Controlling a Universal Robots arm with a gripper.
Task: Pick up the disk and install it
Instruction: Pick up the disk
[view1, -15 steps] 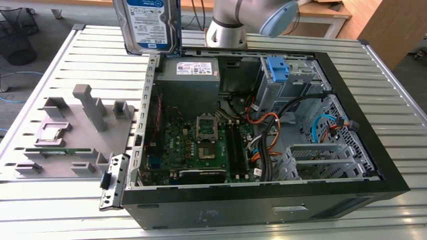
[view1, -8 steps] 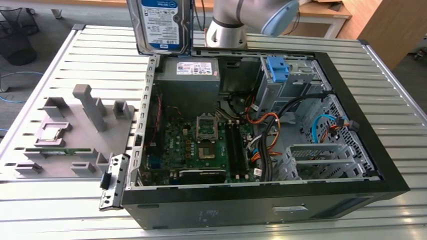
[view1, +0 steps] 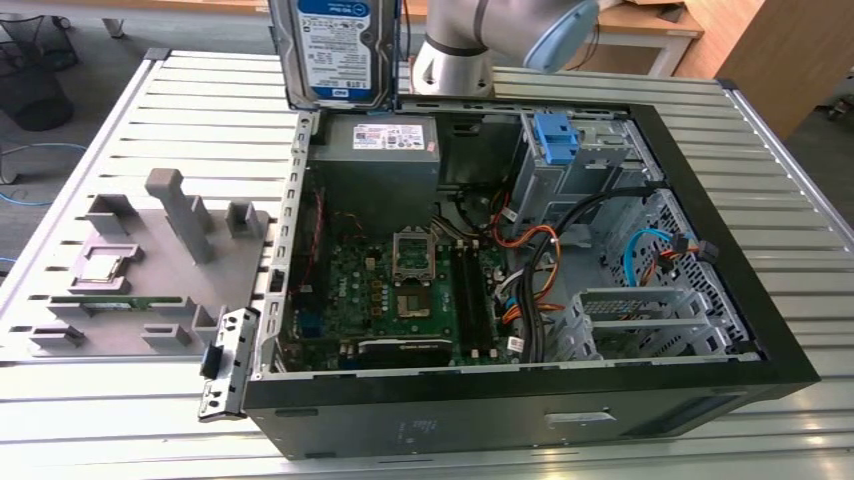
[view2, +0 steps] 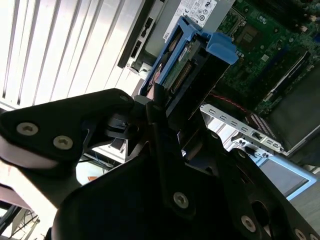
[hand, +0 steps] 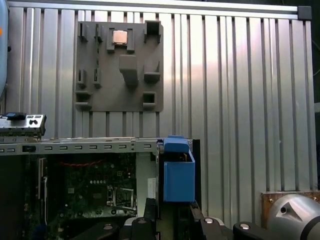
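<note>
Black, your gripper (view2: 172, 112) is clenched on the disk (view2: 192, 60), whose blue bracket shows in both wrist views. You hold it upright in the air above the open computer case (view1: 534, 388), over its power supply (view1: 378, 165). Beside the case lies a grey parts tray (view1: 174, 290).

disk (view1: 336, 50) cut off by the exterior view's top edge, arm (view1: 457, 55) cut off there too
</note>
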